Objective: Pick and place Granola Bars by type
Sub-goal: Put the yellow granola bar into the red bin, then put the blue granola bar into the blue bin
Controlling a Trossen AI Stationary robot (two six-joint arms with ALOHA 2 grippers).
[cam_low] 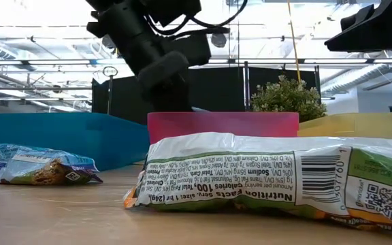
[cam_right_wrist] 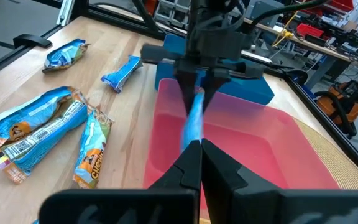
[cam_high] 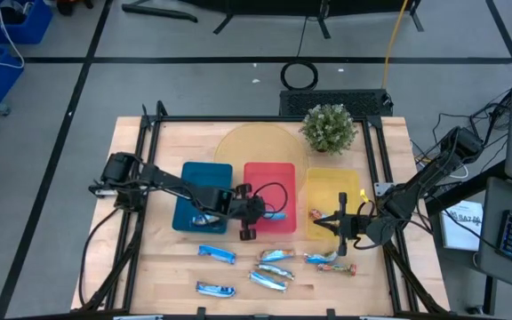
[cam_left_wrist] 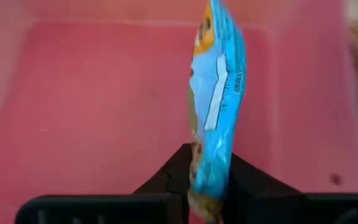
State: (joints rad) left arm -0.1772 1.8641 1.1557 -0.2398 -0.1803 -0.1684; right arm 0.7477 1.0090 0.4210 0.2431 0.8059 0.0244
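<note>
**Wooden surface, three trays, one blue bar held over the red**

Wood makes up the surface (cam_high: 167, 267), framed by dark rails. On it, side by side, lie the blue tray (cam_high: 194, 182), the red tray (cam_high: 269, 178) and the yellow tray (cam_high: 327, 191); behind them a pale round mat (cam_high: 252, 147) and a small potted plant (cam_high: 329, 127) stand at the far edge.

Two dark arms reach in from the sides. The left end effector (cam_high: 254, 213) hangs over the near part of the red tray with a bright blue granola bar (cam_left_wrist: 219, 93) pinched by one end between its fingers (cam_left_wrist: 166, 180) — the bar dangles lengthwise above the tray's pink floor, and the right wrist view shows it hanging from that grip, not yet lying in the tray. The right end effector (cam_high: 338, 233) sits at the near edge of the yellow tray, its fingers (cam_right_wrist: 219, 165) clenched together on nothing.

One orange-red bar (cam_high: 315, 213) lies inside the yellow tray, and a blue bar (cam_high: 204, 219) lies in the blue tray near its front wall. On the bare wood nearer the front rail the loose bars are scattered: a blue one (cam_high: 217, 254), another blue one (cam_high: 214, 290) closest to the rail, two silvery-blue ones (cam_high: 276, 256) (cam_high: 270, 279) near each other, and a light-coloured wrapper (cam_high: 327, 261) just in front of the right arm's fingers.
</note>
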